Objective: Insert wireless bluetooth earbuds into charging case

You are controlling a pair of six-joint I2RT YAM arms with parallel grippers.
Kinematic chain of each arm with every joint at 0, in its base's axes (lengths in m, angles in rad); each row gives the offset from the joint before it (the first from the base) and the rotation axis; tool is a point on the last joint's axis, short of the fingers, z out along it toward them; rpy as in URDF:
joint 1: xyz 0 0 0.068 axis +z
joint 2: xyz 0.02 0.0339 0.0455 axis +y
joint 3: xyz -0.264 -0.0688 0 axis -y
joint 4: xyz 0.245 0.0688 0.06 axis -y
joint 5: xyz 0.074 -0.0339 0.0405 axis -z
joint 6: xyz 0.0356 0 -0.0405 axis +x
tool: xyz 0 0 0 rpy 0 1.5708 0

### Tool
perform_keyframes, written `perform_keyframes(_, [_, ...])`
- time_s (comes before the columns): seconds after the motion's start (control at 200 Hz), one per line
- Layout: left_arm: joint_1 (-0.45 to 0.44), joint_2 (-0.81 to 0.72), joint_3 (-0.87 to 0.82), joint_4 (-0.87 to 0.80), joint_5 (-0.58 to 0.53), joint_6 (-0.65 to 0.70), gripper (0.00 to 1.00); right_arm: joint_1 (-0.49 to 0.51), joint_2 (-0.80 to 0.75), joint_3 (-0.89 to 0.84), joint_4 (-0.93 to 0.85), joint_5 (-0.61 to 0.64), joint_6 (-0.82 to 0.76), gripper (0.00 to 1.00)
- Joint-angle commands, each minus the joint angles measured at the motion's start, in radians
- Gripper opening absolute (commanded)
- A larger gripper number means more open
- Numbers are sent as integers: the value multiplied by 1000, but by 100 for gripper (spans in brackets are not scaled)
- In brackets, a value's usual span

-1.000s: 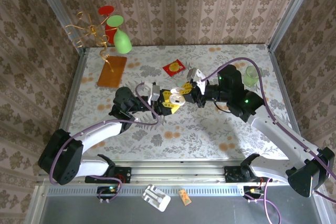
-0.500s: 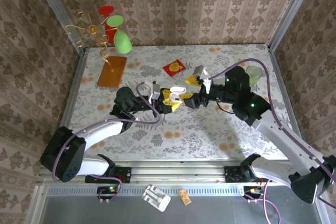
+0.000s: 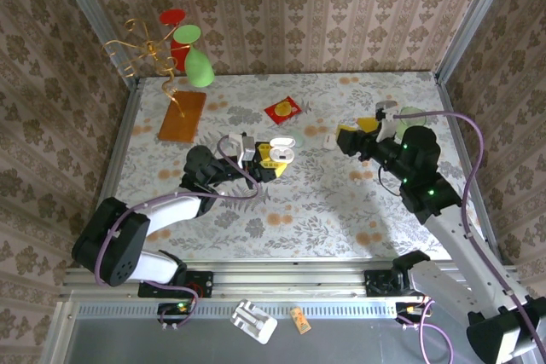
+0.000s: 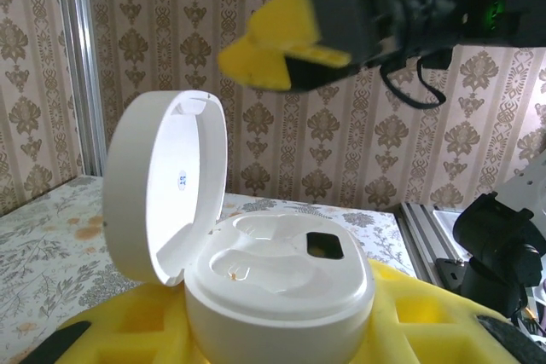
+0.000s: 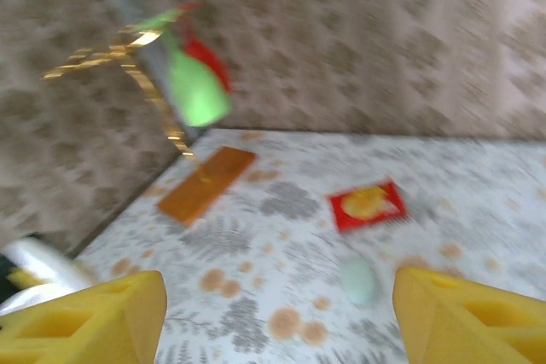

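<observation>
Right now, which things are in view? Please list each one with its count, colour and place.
charging case: one, white, lid open, between the left fingers
small piece: one, white, table, right of the case; perhaps an earbud
packet: one, red, back middle
oval thing: one, pale green, near the packet
flat slab: one, orange, back left
wire stand: one, gold, red and green shapes, back left corner
cup: one, green, back right
left fingers: two, yellow, shut on the case
right fingers: two, yellow, open, empty
</observation>
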Motion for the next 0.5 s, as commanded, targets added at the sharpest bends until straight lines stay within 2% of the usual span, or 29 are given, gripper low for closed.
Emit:
perform_keyframes(0.0, [8,4,-9,69,-7,-11,25,-27,44,-28,-109,154,125,70])
perform_keyframes(0.185, [16,-12,-26,64,-8,-6,24,-44,197,-38,-240,239,184,69])
perform_keyframes(0.495, [18,-62,-44,-24,-14,55,25,-115,426,-58,-282,200,233,67])
